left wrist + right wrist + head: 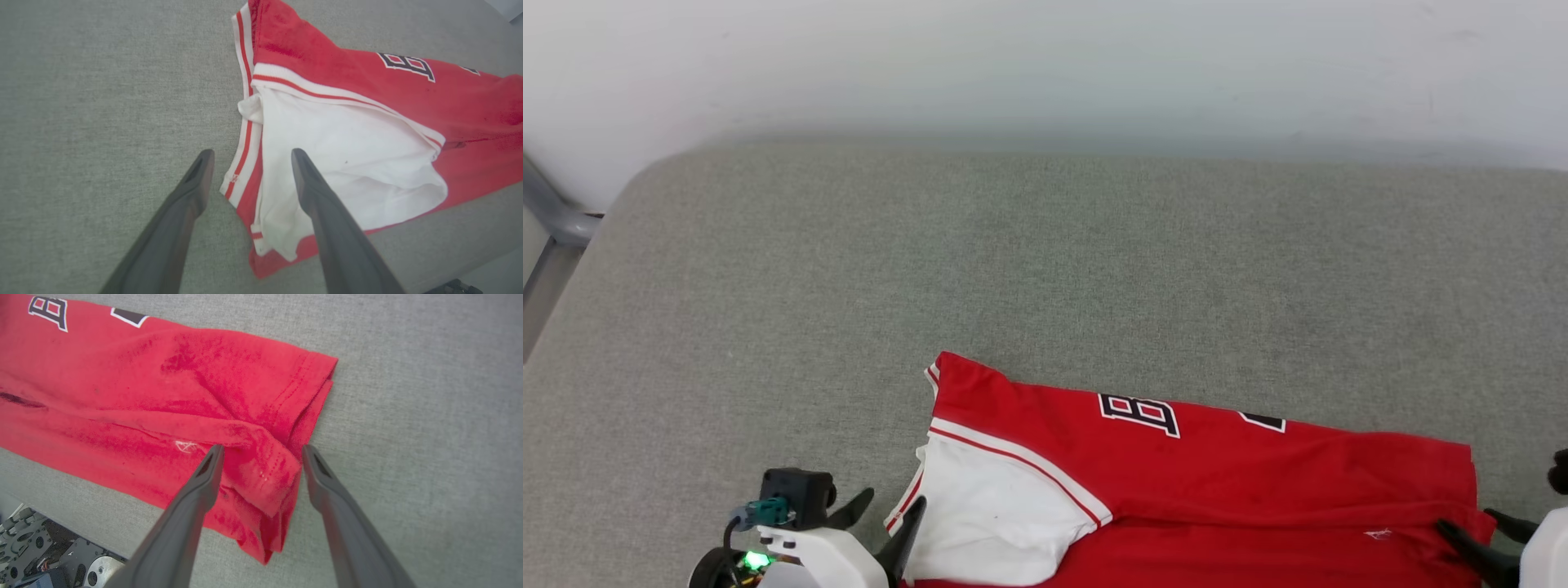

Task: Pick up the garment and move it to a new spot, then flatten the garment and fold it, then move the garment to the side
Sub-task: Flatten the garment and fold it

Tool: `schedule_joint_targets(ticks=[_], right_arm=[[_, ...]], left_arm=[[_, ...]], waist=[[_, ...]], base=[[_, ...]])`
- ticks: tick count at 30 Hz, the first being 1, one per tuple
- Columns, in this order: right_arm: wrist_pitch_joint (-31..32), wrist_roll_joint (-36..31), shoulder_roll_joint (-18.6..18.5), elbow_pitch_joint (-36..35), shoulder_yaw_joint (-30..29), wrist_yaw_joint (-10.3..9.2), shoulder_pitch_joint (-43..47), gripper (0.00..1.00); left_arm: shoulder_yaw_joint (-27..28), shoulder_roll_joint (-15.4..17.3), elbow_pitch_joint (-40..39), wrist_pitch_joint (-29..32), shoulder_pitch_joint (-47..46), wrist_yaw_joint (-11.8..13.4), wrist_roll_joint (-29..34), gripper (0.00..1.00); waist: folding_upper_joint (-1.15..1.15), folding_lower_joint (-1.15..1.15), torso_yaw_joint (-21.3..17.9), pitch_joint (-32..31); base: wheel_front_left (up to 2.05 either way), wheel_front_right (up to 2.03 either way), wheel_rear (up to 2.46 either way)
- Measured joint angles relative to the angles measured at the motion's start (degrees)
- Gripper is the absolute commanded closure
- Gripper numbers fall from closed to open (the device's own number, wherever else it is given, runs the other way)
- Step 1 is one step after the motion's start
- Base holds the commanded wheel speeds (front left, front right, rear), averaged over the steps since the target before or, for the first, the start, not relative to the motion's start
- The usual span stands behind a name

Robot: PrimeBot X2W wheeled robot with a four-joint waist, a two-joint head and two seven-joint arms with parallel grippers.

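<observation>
Shirt (1217, 474): folded strip, lower centre, on bench (1045, 261). Left tool (252, 153): wide, astride sleeve trim (241, 163). Right tool (263, 448): wide, astride hem corner (265, 486). Ends flanked, likely for even handling.

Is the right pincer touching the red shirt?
Cannot tell: right wrist view shows the open right pincer straddling the garment hem; contact unclear.

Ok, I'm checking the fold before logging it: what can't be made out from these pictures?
- Lettering, head view: only a B and a sliver of the next letter; the garment's own fold hides the rest.
- Garment's near edge, head view: cut off by the bottom edge.
- Right claw, head view: its body cut off by the right edge.
</observation>
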Motion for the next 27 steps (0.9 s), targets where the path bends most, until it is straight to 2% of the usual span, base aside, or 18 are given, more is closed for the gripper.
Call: schedule_joint_targets(ticks=[7, 12, 18, 23, 27], right_arm=[[5.81, 2.35, 0.34, -1.48, -5.58, -0.01, -1.53, 0.0], [10.82, 2.13, 4.9, -1.82, -11.35, -0.01, -3.73, 0.0], [17.73, -3.56, 11.4, 0.74, -18.17, -0.01, -4.35, 0.0], [21.23, -7.6, 15.96, 1.81, -23.29, -0.01, -3.5, 0.0], [22.81, -11.33, 17.97, 3.01, -26.46, -0.01, -3.07, 0.0]], left_arm=[[3.43, -0.56, -2.47, -7.95, -0.68, 2.97, 2.66, 0.0], [4.99, -0.87, -3.53, -14.06, -2.16, 4.53, 5.92, 0.0], [5.56, -1.22, -3.48, -19.07, -4.23, 6.65, 13.62, 0.0], [8.59, -2.88, -4.68, -19.61, -4.29, 7.17, 18.41, 0.0], [11.34, -4.91, -6.09, -19.62, -3.07, 5.32, 20.94, 0.0]], waist=[[0.0, 0.0, 0.1, -1.83], [0.0, 0.0, 0.85, -1.35], [0.0, 0.0, 2.13, 0.08], [0.0, 0.0, 3.45, 1.64], [0.0, 0.0, 4.53, 2.88]], base=[[0.0, 0.0, 0.0], [0.0, 0.0, 0.0], [0.0, 0.0, 0.0], [0.0, 0.0, 0.0], [0.0, 0.0, 0.0]])
